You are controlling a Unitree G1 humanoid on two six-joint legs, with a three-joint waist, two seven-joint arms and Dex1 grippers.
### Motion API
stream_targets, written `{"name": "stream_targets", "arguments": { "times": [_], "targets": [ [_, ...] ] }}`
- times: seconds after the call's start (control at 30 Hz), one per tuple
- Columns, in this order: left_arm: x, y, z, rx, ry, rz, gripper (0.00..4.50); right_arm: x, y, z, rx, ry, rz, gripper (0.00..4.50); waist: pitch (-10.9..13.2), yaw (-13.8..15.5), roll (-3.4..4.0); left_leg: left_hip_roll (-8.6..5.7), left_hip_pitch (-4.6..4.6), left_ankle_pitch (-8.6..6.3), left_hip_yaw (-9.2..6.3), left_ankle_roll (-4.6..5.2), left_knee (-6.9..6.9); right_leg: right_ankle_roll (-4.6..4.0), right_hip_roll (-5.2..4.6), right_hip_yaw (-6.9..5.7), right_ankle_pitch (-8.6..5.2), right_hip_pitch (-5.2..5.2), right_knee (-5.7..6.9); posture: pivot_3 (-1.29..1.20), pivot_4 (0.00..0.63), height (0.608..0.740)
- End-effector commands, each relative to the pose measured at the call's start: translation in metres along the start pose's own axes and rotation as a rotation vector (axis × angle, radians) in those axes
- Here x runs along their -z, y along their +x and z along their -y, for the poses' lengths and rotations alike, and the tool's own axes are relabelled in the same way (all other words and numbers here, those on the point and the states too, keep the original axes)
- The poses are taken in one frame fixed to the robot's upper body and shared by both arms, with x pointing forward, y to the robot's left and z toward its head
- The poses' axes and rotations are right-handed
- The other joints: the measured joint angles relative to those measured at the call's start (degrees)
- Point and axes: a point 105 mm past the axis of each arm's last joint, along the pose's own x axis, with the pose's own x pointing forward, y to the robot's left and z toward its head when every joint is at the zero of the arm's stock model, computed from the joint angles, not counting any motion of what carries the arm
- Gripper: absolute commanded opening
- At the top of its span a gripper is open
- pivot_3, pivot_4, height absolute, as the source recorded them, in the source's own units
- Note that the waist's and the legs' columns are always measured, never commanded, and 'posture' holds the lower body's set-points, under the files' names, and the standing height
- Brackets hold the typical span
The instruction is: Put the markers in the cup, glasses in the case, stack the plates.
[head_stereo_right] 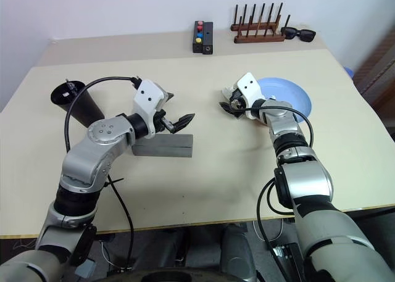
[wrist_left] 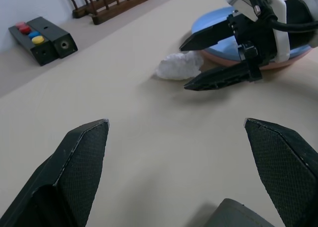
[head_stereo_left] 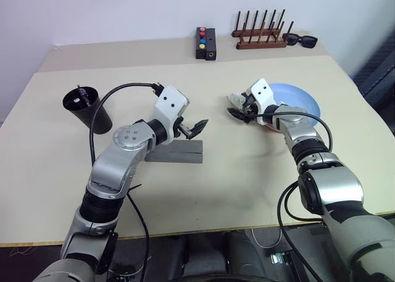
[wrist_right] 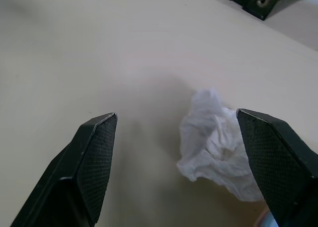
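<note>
The black cup [head_stereo_left: 86, 108] stands at the table's left with a slim dark marker [head_stereo_left: 79, 91] poking out of it. The grey case [head_stereo_left: 176, 151] lies shut near the middle. My left gripper [head_stereo_left: 196, 128] hovers open just above the case's right end, nothing between its fingers. The light blue plate [head_stereo_left: 296, 99] rests on the pink plate [wrist_left: 278, 65] at the right. My right gripper [head_stereo_left: 237, 113] is open at the plates' left edge, and a crumpled white tissue [wrist_right: 213, 142] lies right in front of it. The glasses are at the back right.
A small black box with coloured buttons [head_stereo_left: 205, 42], a wooden peg rack [head_stereo_left: 259, 35] and black sunglasses [head_stereo_left: 300, 40] line the back of the table. Bare tabletop lies between the case and the plates.
</note>
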Motion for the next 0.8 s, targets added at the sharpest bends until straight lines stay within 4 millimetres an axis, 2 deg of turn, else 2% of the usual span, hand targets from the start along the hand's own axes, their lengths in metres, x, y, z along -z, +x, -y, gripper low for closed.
{"name": "stream_targets", "arguments": {
  "times": [0.03, 0.2, 0.23, 0.3, 0.5, 0.8],
  "targets": [
    [-0.01, -0.007, 0.007, 0.04, 0.014, 0.046, 4.5, -0.016, 0.002, 0.007, 0.028, -0.039, 0.035, 3.91, 0.0, -0.03, 0.0, 0.0, 0.0, 0.0, 0.0, 0.0, 0.0, 0.0, 0.0, 0.0, 0.0, 0.0, 0.0, 0.0, 0.15, 0.74],
    [-0.001, -0.014, 0.011, 0.103, -0.008, 0.027, 4.5, -0.014, 0.001, 0.007, 0.03, -0.034, 0.03, 3.91, 0.0, -0.07, 0.01, 0.0, 0.0, 0.0, 0.0, 0.0, -0.01, 0.0, 0.0, 0.01, 0.0, 0.0, 0.0, 0.0, 0.15, 0.74],
    [0.002, -0.016, 0.011, 0.108, -0.008, 0.019, 4.5, -0.013, 0.001, 0.007, 0.03, -0.033, 0.028, 3.68, 0.0, -0.09, 0.01, 0.0, 0.01, 0.0, 0.0, 0.0, -0.02, 0.0, 0.0, 0.01, 0.0, 0.0, 0.0, 0.0, 0.15, 0.74],
    [0.004, -0.017, 0.011, 0.127, -0.002, 0.009, 4.5, -0.012, 0.0, 0.008, 0.03, -0.031, 0.028, 3.12, 0.0, -0.11, 0.02, 0.01, 0.01, 0.0, 0.0, 0.0, -0.03, 0.0, 0.01, 0.01, 0.0, -0.02, 0.0, 0.0, 0.15, 0.74],
    [0.004, -0.017, 0.008, 0.142, 0.013, 0.003, 4.5, -0.011, -0.001, 0.009, 0.031, -0.026, 0.028, 0.05, 0.0, -0.07, 0.02, 0.0, 0.01, 0.0, 0.0, 0.0, -0.02, 0.0, 0.01, 0.02, 0.0, -0.01, 0.0, 0.0, 0.15, 0.74],
    [0.004, -0.014, 0.009, 0.152, 0.016, 0.008, 4.5, -0.015, -0.004, 0.013, 0.043, -0.041, 0.039, 0.05, 0.0, -0.06, 0.02, 0.0, 0.01, 0.0, 0.0, 0.0, -0.03, 0.0, 0.01, 0.02, 0.0, -0.01, 0.0, 0.0, 0.15, 0.74]
  ]
}}
